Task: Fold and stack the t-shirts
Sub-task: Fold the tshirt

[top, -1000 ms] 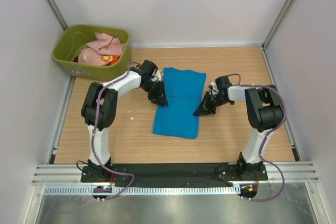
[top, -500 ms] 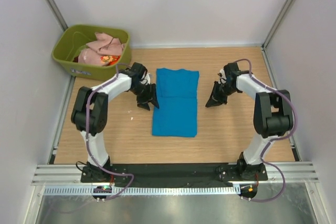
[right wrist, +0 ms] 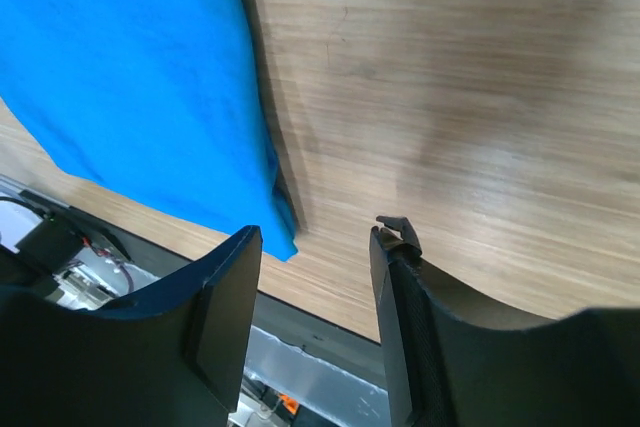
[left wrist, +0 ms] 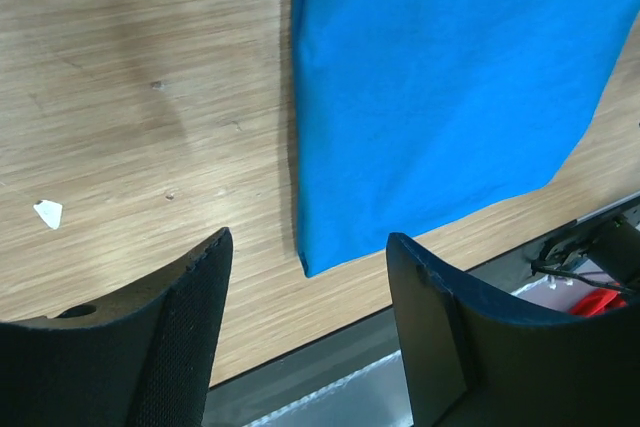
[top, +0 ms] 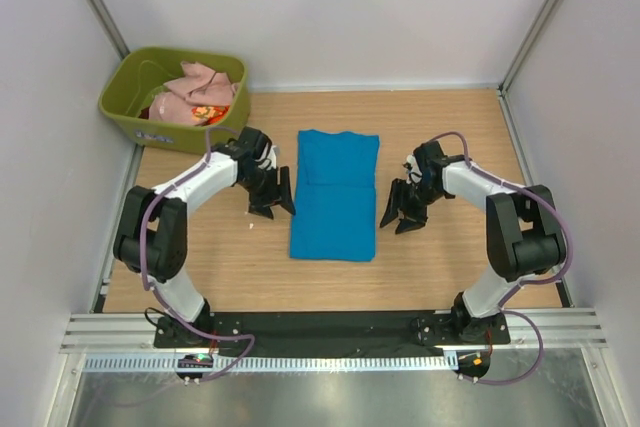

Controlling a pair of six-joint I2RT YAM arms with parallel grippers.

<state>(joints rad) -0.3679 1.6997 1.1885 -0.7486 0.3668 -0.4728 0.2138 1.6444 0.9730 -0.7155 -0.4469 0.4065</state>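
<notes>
Blue shirt (top: 336,194): folded to a long rectangle, flat at mid surface (top: 450,267). Soft, light, limp; prob. best pinched at near corners.
L claw (top: 270,199), R claw (top: 403,215): both released, empty, flanking it.
Pink shirt (top: 195,87), patterned shirt (top: 207,113): in tub (top: 120,107), top view only.
Wrist views alone showed the near corners close up.

The left arm (top: 195,179) and right arm (top: 470,179) have white links, bulky black joints, looping purple cables (top: 452,134), black bases (top: 180,325) and black, weave-textured fingers (left wrist: 170,347).
</notes>
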